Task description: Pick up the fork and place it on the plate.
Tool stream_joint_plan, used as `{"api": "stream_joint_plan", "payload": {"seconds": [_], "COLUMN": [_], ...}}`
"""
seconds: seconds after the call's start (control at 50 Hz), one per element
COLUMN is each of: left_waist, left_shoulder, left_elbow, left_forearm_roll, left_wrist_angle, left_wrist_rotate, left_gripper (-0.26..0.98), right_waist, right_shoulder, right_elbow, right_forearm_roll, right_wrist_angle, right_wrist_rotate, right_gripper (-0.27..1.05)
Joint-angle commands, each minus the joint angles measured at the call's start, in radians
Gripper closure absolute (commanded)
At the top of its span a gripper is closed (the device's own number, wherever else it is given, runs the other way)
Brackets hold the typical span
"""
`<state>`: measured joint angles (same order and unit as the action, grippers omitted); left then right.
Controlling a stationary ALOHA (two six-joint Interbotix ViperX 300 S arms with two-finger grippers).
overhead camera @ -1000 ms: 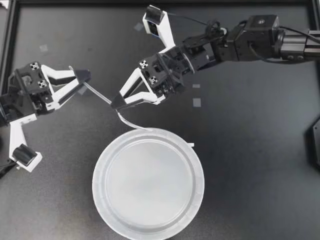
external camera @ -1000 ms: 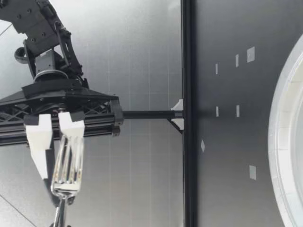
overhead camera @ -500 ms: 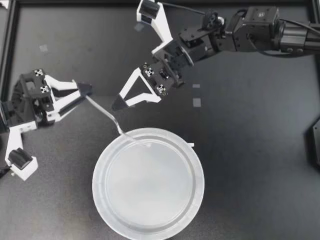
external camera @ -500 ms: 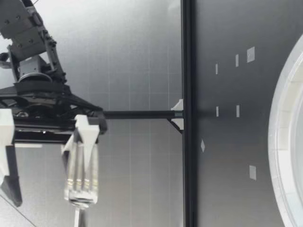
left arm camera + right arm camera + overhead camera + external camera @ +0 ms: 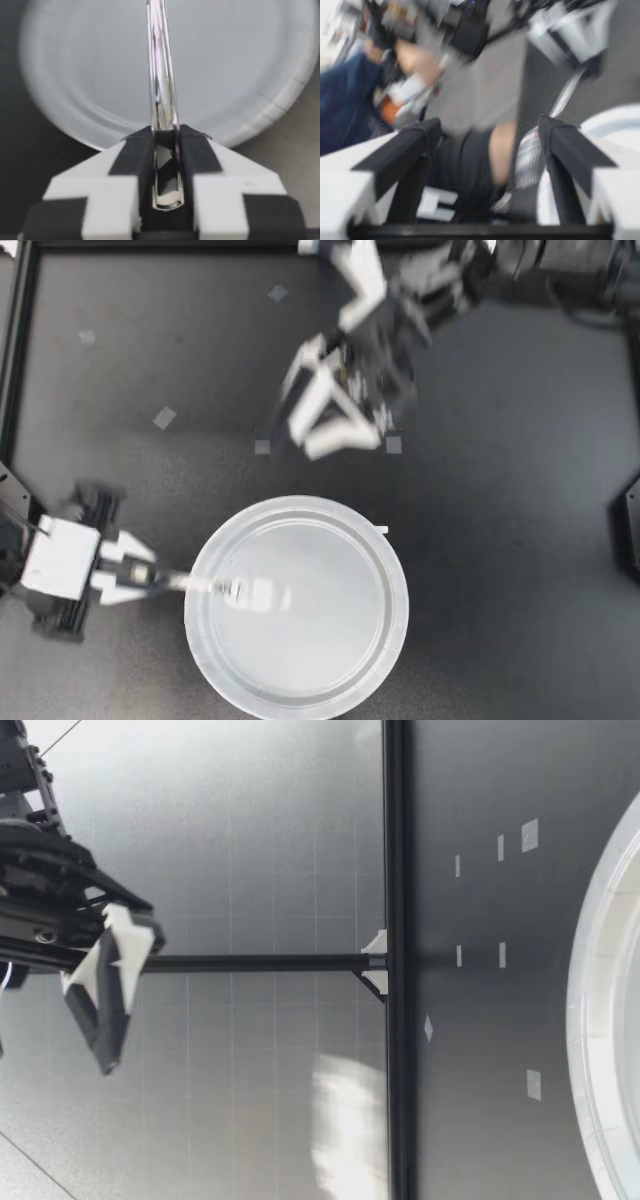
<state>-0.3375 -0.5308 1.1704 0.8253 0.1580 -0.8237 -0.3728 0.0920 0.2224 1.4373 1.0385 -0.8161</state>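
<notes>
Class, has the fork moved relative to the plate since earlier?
Yes. Held by my left gripper, the fork now reaches over the plate from its left rim, not its far rim.

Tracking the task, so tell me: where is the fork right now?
Top view: the fork is clamped in my left end effector at the plate's left edge, its head reaching out over the plate.

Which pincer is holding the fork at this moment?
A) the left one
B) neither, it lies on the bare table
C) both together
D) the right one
A: my left pincer is shut on the handle of the fork, which reaches out over the plate, while my right pincer stands open and empty, well away from it.
</notes>
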Motion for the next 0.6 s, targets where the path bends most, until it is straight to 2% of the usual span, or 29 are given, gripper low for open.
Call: {"api": "stream_joint_plan", "payload": {"seconds": [0.0,0.16,0.42,0.58], "left_waist": [-0.069,-0.077,-0.077,-0.077], "left_shoulder": [0.132,0.233,0.238,0.236], "left_elbow": [0.006,0.014,0.046,0.035], "left_forearm_roll": [-0.121,-0.173,-0.256,-0.278], "left_wrist_angle": [-0.008,-0.006,-0.006,-0.017], "left_wrist_rotate": [-0.002,-0.003,-0.005,-0.003], "left_gripper": [0.78,0.78,0.78,0.78], "right_waist": [0.087,0.100,0.098,0.098], "right_shoulder": [-0.037,-0.086,-0.135,-0.130], "right_elbow": [0.026,0.081,0.161,0.173], "right_forearm_roll": [0.002,0.002,0.012,0.034], "right_wrist_angle": [-0.005,-0.026,-0.071,-0.071], "right_wrist_rotate": [-0.009,-0.014,-0.074,-0.115], "right_gripper": [0.02,0.02,0.02,0.02]}}
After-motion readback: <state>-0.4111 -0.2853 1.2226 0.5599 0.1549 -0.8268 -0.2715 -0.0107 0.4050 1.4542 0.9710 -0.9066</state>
